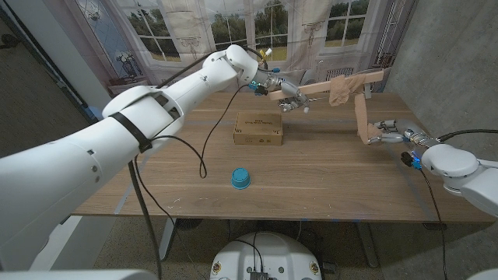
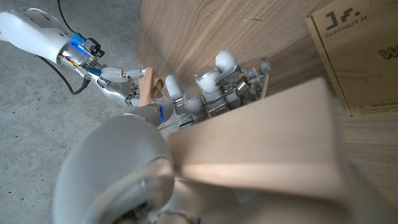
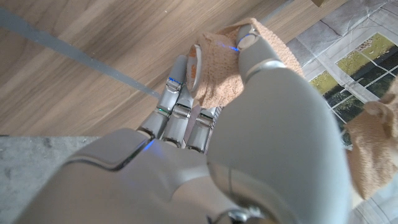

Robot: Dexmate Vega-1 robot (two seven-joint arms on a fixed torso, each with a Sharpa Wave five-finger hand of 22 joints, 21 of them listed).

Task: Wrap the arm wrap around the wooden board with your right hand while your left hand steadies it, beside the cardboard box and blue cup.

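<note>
Behind the wooden table (image 1: pixel 327 179) hung a printed backdrop of tall windows and trees. The left hand (image 1: pixel 285 94) was clasped round one end of the wooden board (image 1: pixel 327 85), holding it up above the far side of the table, roughly level. The arm wrap (image 1: pixel 344 89), a tan stretchy band, was bunched over the board near its free end, and a strip of it ran down to the right hand (image 1: pixel 387 138), which pinched the tail below the board, well above the tabletop; the right wrist view showed the cloth caught between its thumb and fingers. The cardboard box (image 1: pixel 258 128) lay flat below the board's held end, and the blue cup (image 1: pixel 241 179) stood nearer the robot, well apart from both hands.

To my eye, the winding was under way but loose. The next turn would want the tail kept taut and carried under the board, each lap laid beside the bunch, while the left hand held firm against the pull.
</note>
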